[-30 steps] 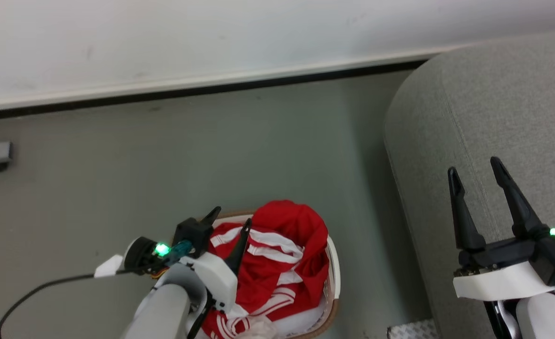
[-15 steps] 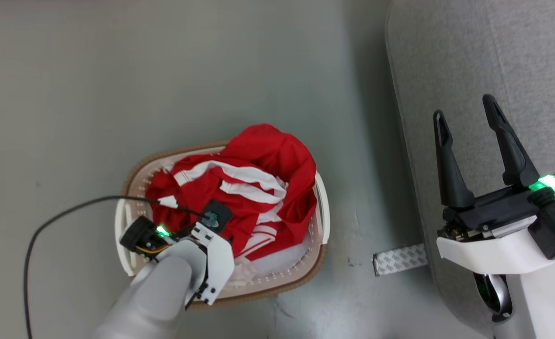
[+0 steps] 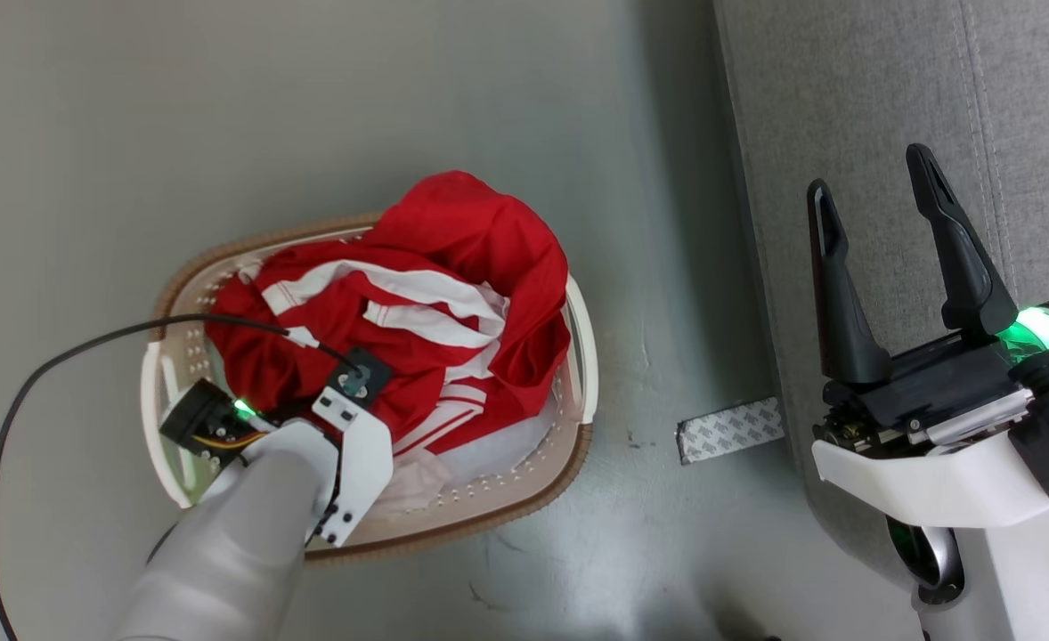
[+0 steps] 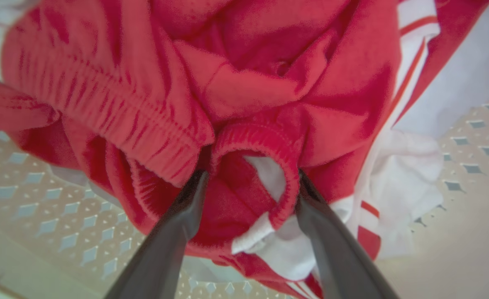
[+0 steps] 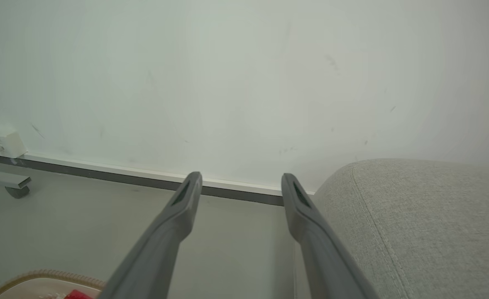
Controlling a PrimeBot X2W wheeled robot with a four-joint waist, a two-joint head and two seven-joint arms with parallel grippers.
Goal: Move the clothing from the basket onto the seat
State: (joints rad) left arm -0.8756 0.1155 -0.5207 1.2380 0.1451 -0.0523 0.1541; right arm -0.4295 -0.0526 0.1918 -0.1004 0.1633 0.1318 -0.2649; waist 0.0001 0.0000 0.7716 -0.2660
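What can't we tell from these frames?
- Left wrist view: left gripper tips sit among clothing folds; contact unclear.
- Head view: garment count; the pile is tangled.
- Head view: basket floor, under the clothing.
- Head view: seat cut off by the right edge.

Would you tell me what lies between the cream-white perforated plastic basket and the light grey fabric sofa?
The basket and sofa stand apart; in the head view, bare grey floor lies between, with one short pale patterned strip flat by the sofa.
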